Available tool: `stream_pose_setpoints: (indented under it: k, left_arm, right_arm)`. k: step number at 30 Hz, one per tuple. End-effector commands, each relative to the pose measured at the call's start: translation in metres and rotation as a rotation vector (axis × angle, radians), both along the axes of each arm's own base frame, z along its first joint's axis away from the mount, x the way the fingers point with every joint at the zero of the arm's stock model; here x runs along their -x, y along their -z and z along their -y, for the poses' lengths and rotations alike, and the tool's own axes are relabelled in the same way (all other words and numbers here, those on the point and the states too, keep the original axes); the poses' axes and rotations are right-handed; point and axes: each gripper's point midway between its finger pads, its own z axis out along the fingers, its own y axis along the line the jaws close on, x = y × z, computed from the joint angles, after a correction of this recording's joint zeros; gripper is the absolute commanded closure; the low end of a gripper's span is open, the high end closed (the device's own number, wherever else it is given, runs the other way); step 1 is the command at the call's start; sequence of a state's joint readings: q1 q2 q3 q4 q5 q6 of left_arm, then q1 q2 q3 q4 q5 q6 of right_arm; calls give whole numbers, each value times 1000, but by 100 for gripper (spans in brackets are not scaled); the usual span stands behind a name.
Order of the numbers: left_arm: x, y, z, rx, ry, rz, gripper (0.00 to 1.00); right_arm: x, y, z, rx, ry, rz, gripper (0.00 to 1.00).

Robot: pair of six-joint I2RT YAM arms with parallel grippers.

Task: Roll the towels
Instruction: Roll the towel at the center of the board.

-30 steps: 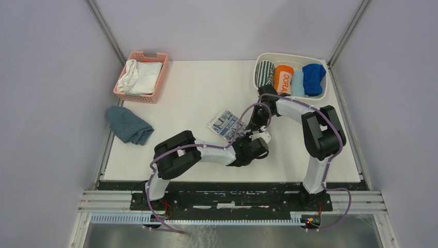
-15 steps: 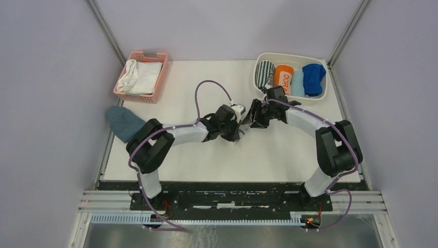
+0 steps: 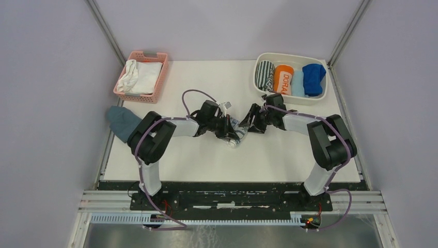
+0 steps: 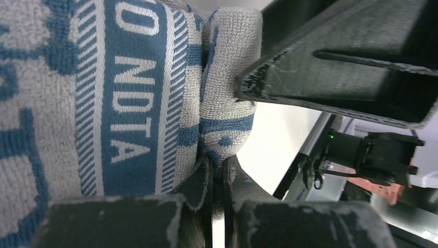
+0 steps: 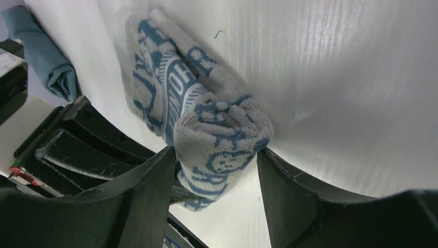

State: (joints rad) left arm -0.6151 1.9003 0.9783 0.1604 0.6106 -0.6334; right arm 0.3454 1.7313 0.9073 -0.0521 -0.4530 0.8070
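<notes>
- Far on the left, the pink basket [image 3: 147, 53] with its white cloths [image 3: 138, 75] and the teal-grey cloth [image 3: 122, 123] are sitting off to the side. They are not part of this step, so both arms are right to be working in the middle.
- The left gripper [image 4: 217, 173] is shut tight and is pinching a fold of the patterned towel [image 5: 206, 113] near its edge.
- The patterned towel is lying in the middle of the bench [image 3: 196, 165], between the two grippers. It is looking mostly flat and folded still, with only its near end curled up.
- I am guessing the step in hand is starting this roll and making it hold. To do that well, the left gripper is needing to hold firm without tugging. Pulling sideways is likely to be undoing the layers.
- The right gripper [image 5: 216, 155] is open. Its two fingers are standing on either side of the curled end, and they are not looking like they are squeezing it.
- When it is closing, it is needing to take in the whole curled end, not just the outer flap. Soft cloth like this is always trying to spring open.
- Far on the right, the white tub [image 3: 292, 55] is holding the light blue towel [image 3: 298, 83] and the royal blue towel [image 3: 313, 77], both rolled up. They are lying next to a striped roll [image 3: 265, 73] and an orange roll [image 3: 283, 78]. So the patterned one is looking like the next towel to roll.
</notes>
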Motion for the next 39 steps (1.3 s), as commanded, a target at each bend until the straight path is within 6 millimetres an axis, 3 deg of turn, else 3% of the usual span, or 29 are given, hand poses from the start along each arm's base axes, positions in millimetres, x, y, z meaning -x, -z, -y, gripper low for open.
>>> stream_pose_setpoints:
  k: [1, 4, 6, 9, 15, 21, 27, 32, 39]
  left_arm:
    - [4, -1, 7, 90, -11, -128, 97]
    - [1, 4, 6, 91, -40, -168, 97]
    - [-1, 7, 2, 79, -66, -184, 96]
    - [-5, 9, -4, 29, -94, -164, 87]
    - [-9, -11, -16, -128, -119, 29, 62]
    - [-3, -49, -17, -401, -187, 440, 39]
    - [10, -76, -3, -666, -201, 851, 29]
    - [21, -63, 20, -826, -116, 1031, 28]
    - [14, -30, 29, -998, -46, 1138, 29]
  right_arm:
    - [-14, 5, -12, -85, 25, 7, 34]
    - [-8, 23, -8, -61, 38, -43, 40]
    - [-2, 35, -2, -15, 50, -83, 50]
    - [10, 46, 13, 81, 64, -146, 64]
    - [16, 35, 37, 269, 97, -211, 87]
    - [15, 24, 40, 325, 100, -264, 96]
    - [18, 31, 35, 319, 87, -333, 98]
    - [20, 32, 32, 304, 93, -358, 98]
    - [20, 29, 30, 295, 86, -363, 98]
